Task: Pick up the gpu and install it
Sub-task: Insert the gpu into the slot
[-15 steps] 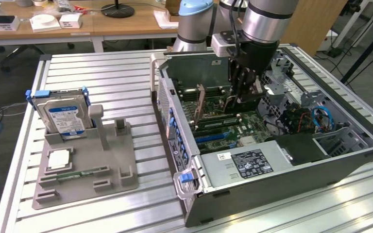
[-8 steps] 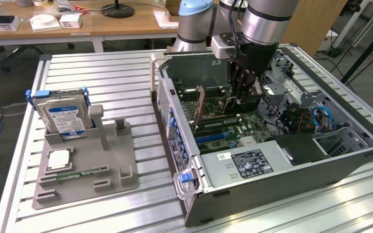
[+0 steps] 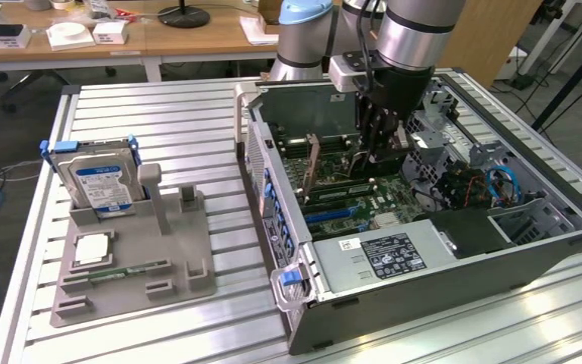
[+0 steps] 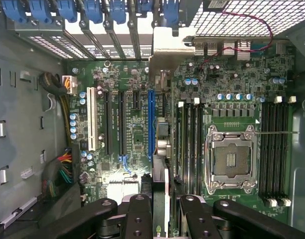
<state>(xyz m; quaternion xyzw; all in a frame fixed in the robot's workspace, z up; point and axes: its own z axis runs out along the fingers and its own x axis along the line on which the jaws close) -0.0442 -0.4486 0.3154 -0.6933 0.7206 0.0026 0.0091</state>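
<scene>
Hand (image 4: 160, 211) is down inside the open PC case (image 3: 533, 250), pinching the gpu (image 4: 161, 149) edge-on above the motherboard (image 4: 232, 99), long axis parallel to the blue slot (image 4: 151, 122), bracket toward the rear slot covers.

Looking straight down into the open computer case (image 4: 23, 149), the gripper (image 4: 160, 214) is clamped on the gpu (image 4: 161, 164), a thin card seen edge-on running up toward its metal end bracket (image 4: 170, 52). The card stands just beside the long blue slot (image 4: 151, 122) on the motherboard (image 4: 132, 134). A white slot (image 4: 91, 119) lies further over, black slots between them. On the card's other side sit memory slots (image 4: 190, 144) and the bare processor socket (image 4: 231, 160). Blue slot latches (image 4: 68, 10) line the case's rear edge.
</scene>
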